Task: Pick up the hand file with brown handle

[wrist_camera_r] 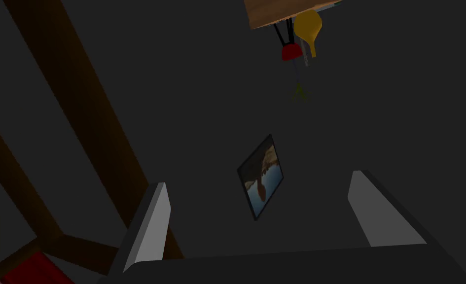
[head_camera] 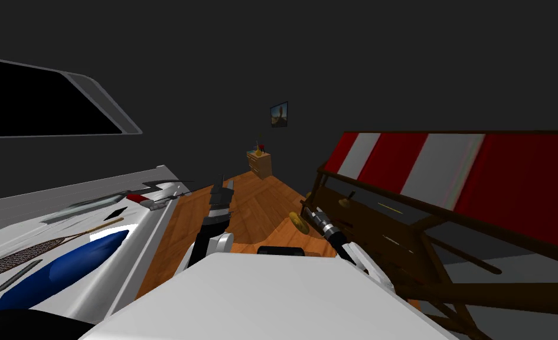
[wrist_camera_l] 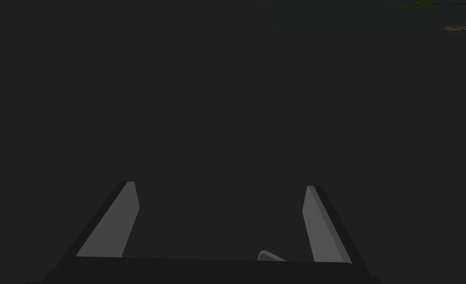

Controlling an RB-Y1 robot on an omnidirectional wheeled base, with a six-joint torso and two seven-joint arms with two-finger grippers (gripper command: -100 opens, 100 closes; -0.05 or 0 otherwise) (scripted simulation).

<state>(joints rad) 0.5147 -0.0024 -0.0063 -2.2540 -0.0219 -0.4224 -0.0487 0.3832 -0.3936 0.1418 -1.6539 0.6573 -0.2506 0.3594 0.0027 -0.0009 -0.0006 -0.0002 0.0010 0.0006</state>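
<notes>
The hand file [head_camera: 35, 255] lies on a white table top [head_camera: 147, 227] to my left. It has a long rough dark blade and a thin brown handle [head_camera: 103, 225] that points toward the table's far corner. My left gripper [head_camera: 224, 184] hangs over the wooden floor, right of the table and apart from the file. In the left wrist view the left gripper [wrist_camera_l: 219, 185] is open, facing a dark wall with nothing between its fingers. My right gripper [head_camera: 308, 208] is beside a dark wooden frame. The right wrist view shows the right gripper [wrist_camera_r: 259, 177] open and empty.
On the same table lie a blue oblong thing [head_camera: 65, 268], a red-handled tool [head_camera: 137, 198] and several dark blades. A dark wooden frame [head_camera: 425, 224] with a red and white striped panel [head_camera: 449, 165] stands at my right. A small wooden dresser [head_camera: 261, 163] stands at the far wall.
</notes>
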